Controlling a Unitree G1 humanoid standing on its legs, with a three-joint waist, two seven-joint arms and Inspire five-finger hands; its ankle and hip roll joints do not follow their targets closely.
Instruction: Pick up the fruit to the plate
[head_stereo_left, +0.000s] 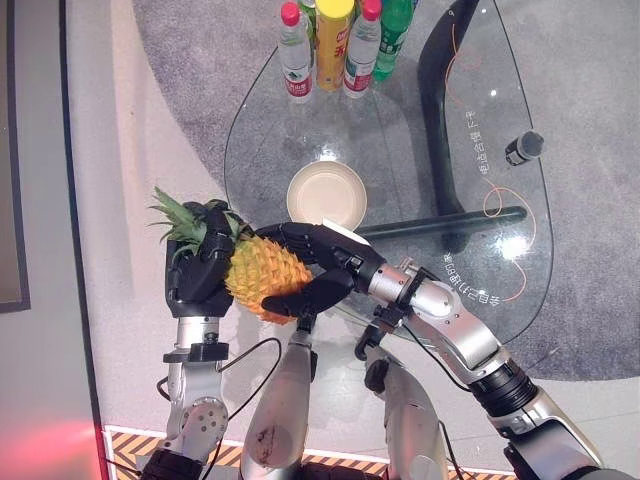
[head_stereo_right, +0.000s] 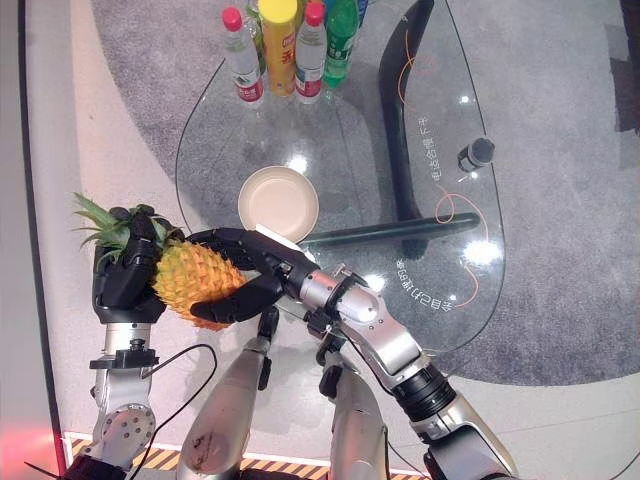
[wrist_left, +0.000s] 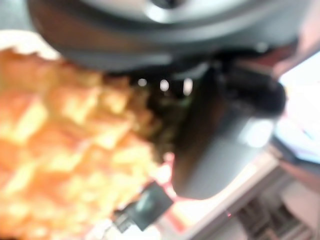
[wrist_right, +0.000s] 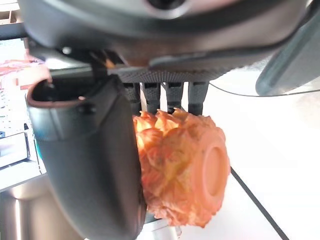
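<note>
Right wrist view, from very close, has the right hand (wrist_right: 95, 165) curled about the body of the pineapple (wrist_right: 180, 170), thumb on one flank and fingers (wrist_right: 172, 95) over the other, the flat base of the fruit facing the camera. From the head, the same fruit is held in the air in front of the robot, off the near-left edge of the glass table (head_stereo_left: 400, 150), with both hands on it: the left hand (head_stereo_left: 200, 270) is closed round the crown end, its fingers wrapped over the base of the green leaves, and the right hand clasps the yellow body from the other side. Beyond the fruit, on the glass, stands the empty cream plate (head_stereo_left: 327, 195), near but clear of the hands. Farther back, at the table's far edge, is a cluster of bottles (head_stereo_left: 340, 45), and off to the right a small dark cylinder (head_stereo_left: 524, 147). By my reading the pick-up is done and the carry is in hand; the next move calls for gripping the pineapple with the left hand and loosening the right hand alone, so the left hand takes it over.
</note>
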